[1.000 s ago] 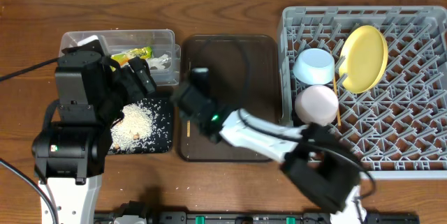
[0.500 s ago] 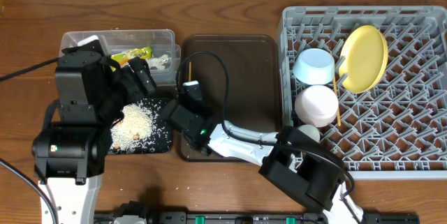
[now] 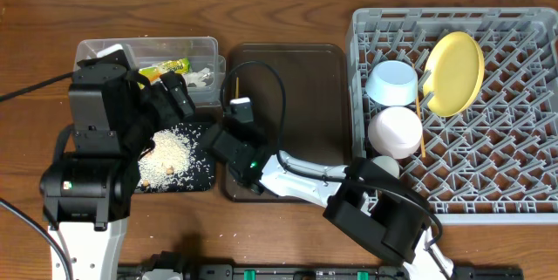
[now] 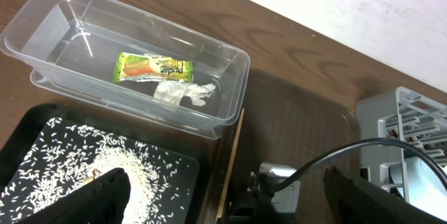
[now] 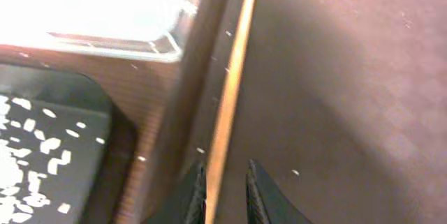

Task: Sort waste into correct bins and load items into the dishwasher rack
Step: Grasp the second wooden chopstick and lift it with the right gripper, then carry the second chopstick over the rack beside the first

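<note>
A thin wooden chopstick (image 5: 230, 91) lies along the left edge of the brown serving tray (image 3: 305, 97). My right gripper (image 5: 225, 165) straddles its near end, jaws narrowly open. The stick rests against the left finger, with a gap to the right one. My left gripper (image 4: 237, 203) hangs wide open and holds nothing, above the black tray (image 3: 205, 175) of rice scraps (image 3: 170, 153). The clear tub (image 3: 209, 49) contains the snack wrapper (image 3: 166, 69) and napkin (image 3: 202, 77). The grey rack (image 3: 523, 201) carries the yellow plate (image 3: 453, 72), blue bowl (image 3: 391, 82), white bowl (image 3: 395, 130) and another chopstick (image 3: 419, 123).
The right arm's cable loops over the brown tray's left half. A small white cup (image 3: 384, 168) shows partly under the right arm at the rack's front-left corner. The tub and black tray sit tight against the brown tray's left rim.
Over the last second the right arm shifted a little left over the brown tray and its gripper came down over the chopstick at the tray's left edge. The left arm stayed still.
</note>
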